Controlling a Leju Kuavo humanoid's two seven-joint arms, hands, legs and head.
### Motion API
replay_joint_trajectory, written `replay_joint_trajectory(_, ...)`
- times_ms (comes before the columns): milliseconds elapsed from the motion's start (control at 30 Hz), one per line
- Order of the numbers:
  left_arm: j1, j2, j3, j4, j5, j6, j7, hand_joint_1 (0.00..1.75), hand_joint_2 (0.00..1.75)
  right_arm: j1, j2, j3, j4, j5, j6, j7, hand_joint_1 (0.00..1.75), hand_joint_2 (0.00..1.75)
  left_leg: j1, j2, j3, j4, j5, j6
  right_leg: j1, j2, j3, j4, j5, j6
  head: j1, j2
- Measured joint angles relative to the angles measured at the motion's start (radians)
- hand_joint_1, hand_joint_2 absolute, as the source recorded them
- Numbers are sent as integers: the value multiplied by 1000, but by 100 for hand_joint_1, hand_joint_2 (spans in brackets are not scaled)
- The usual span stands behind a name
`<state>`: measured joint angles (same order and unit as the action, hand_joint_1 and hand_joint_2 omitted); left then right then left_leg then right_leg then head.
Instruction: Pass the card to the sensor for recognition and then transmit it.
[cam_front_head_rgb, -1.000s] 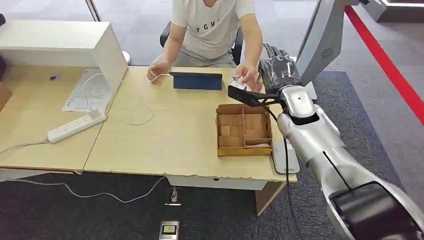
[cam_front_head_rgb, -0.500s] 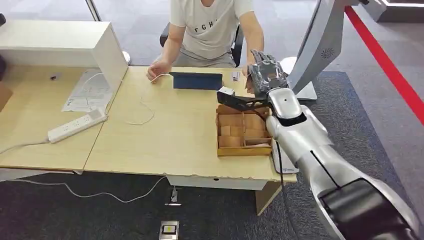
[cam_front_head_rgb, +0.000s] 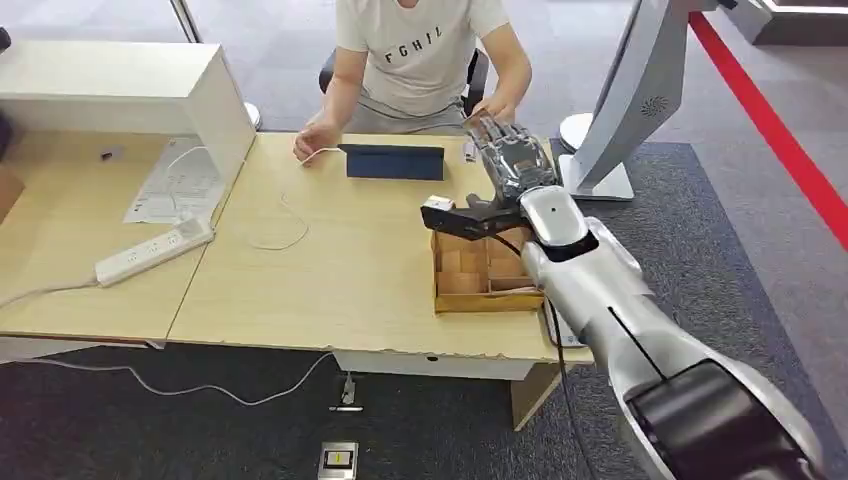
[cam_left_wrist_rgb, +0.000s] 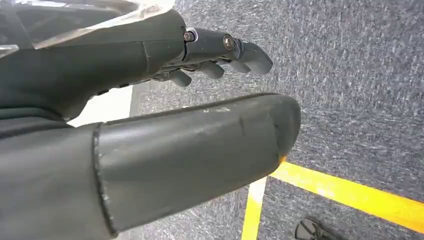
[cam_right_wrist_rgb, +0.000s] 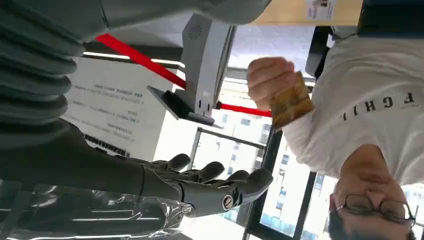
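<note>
tan card (cam_right_wrist_rgb: 291, 102), now in person's hand (cam_right_wrist_rgb: 267, 80)

Your robot's right arm (cam_front_head_rgb: 610, 300) is shiny silver with a black band near the elbow and a thin black cable along it. Its right hand (cam_front_head_rgb: 510, 160) has dark grey fingers (cam_right_wrist_rgb: 210, 185) with small round screws.

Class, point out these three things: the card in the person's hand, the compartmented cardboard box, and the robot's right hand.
card (cam_right_wrist_rgb: 291, 102), right wrist view, its face.
cardboard box (cam_front_head_rgb: 487, 303), head view, front wall.
right hand (cam_front_head_rgb: 510, 157), head view, back of the hand.
</note>
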<state>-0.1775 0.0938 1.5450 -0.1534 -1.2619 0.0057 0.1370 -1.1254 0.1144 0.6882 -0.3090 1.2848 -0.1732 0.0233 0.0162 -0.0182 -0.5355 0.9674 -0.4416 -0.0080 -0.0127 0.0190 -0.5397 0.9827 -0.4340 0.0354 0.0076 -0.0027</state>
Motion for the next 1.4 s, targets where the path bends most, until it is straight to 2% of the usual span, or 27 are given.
replay_joint_trajectory(133,2,-2,0,0,5,6,8,0,0,-54,-46,-5,0,-1,-24,-19,0,0,0,0,1,1,0,0,0,0,0,-1,0,1,0,0)
replay_joint_trajectory(200,2,-2,0,0,8,28,9,0,0,-83,-89,-14,2,3,-25,9,0,0,-1,-1,0,2,0,0,0,0,0,-1,1,1,-1,0)
replay_joint_trajectory(400,8,6,1,0,31,35,16,0,0,-147,-316,-48,11,5,17,40,0,0,-1,-3,-2,3,0,2,-1,-3,1,-4,2,3,0,0)
replay_joint_trajectory(533,6,8,1,0,79,44,5,0,0,-101,-492,-110,21,-136,87,49,0,0,0,-4,1,4,-2,4,0,-3,4,-7,1,4,-1,0)
replay_joint_trajectory(633,10,7,1,0,87,38,1,0,0,48,-627,-191,32,-238,79,94,0,0,3,-7,4,4,-4,7,4,-6,13,-12,0,5,0,0)
replay_joint_trajectory(733,10,7,1,0,88,42,-5,0,0,297,-736,-278,40,-398,46,149,0,0,7,-11,8,3,-9,8,8,-10,21,-16,-4,7,-1,0)
replay_joint_trajectory(800,11,3,1,0,98,58,-8,0,0,515,-789,-371,51,-568,12,155,0,0,8,-19,8,3,-11,9,8,-16,25,-16,-8,7,-1,0)
replay_joint_trajectory(867,18,1,1,0,118,72,-16,0,0,689,-806,-461,61,-693,-40,161,0,0,6,-20,4,2,-13,7,7,-18,23,-14,-10,6,-1,0)
replay_joint_trajectory(933,17,-1,1,0,129,81,-27,0,0,814,-780,-562,72,-817,-116,244,0,0,6,-16,7,0,-14,5,6,-14,21,-14,-11,4,-1,0)
replay_joint_trajectory(1000,14,-5,1,0,133,84,-34,0,0,889,-740,-648,83,-853,-170,321,0,0,6,-11,9,-2,-16,4,6,-9,21,-13,-12,3,-2,0)
replay_joint_trajectory(1067,8,-8,1,0,134,87,-39,0,0,933,-667,-716,91,-881,-234,383,0,0,7,-6,12,-3,-16,2,8,-5,22,-13,-12,1,-2,0)
replay_joint_trajectory(1133,3,-11,1,1,134,90,-47,0,0,965,-592,-781,98,-904,-259,414,0,0,7,-5,15,-3,-16,1,8,-4,22,-12,-13,-1,-1,0)
replay_joint_trajectory(1200,1,-12,1,1,133,90,-58,0,0,984,-526,-830,104,-918,-273,410,0,0,7,-4,16,-4,-15,-1,7,-4,21,-10,-13,-2,-1,0)
replay_joint_trajectory(1233,1,-12,1,1,129,90,-66,0,0,991,-483,-858,108,-940,-280,387,0,0,7,-4,17,-4,-15,-1,8,-4,21,-10,-13,-3,0,0)
replay_joint_trajectory(1300,0,-13,1,1,119,78,-83,0,0,1000,-409,-912,113,-972,-275,314,0,0,8,-2,17,-4,-14,-3,9,-4,21,-9,-13,-4,0,0)
replay_joint_trajectory(1400,-1,-13,1,1,113,64,-100,0,0,1007,-322,-969,118,-985,-224,201,0,0,7,-2,18,-4,-14,-3,7,-4,20,-8,-13,-4,0,0)
